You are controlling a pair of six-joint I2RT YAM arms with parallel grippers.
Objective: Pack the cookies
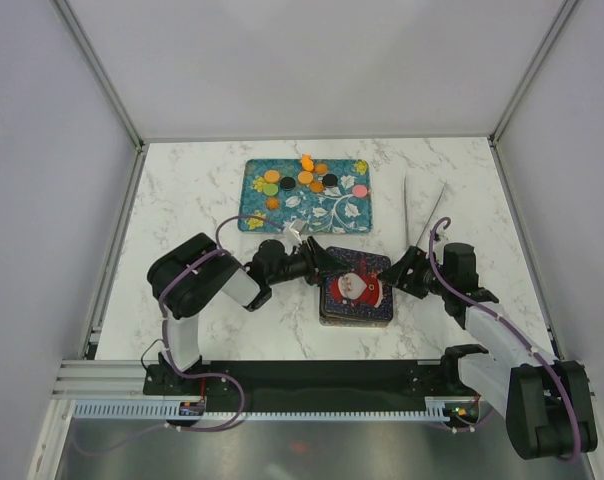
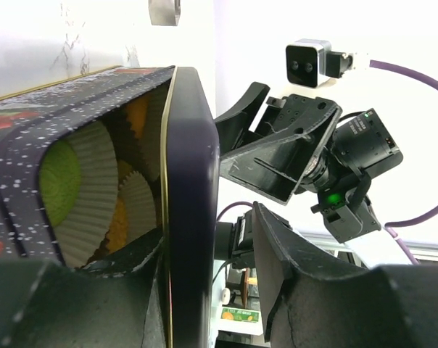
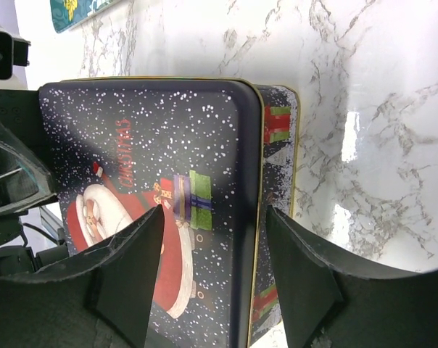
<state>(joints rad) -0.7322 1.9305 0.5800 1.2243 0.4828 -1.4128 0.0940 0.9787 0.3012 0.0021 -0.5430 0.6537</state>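
Loose cookies point(image 1: 307, 180), orange, green, pink and black discs, lie on the teal flowered tray point(image 1: 252, 215) at the back. In front of it stands a dark Christmas tin with a Santa lid point(image 1: 354, 288). My left gripper point(image 1: 320, 262) is at the lid's left edge. In the left wrist view its jaws point(image 2: 208, 232) straddle the raised lid rim point(image 2: 190, 167), open, with a gap at one finger. Under the lid I see a green cookie point(image 2: 59, 181) in white paper cups point(image 2: 103, 181). My right gripper point(image 1: 392, 272) is open astride the lid's right edge point(image 3: 213, 214), not touching.
Two thin pale reflections point(image 1: 422, 210) lie on the marble table to the right of the tray. The tin's base wall point(image 3: 277, 123) shows beside the lid. Both arms meet over the tin, and the right gripper point(image 2: 277, 152) faces the left one closely.
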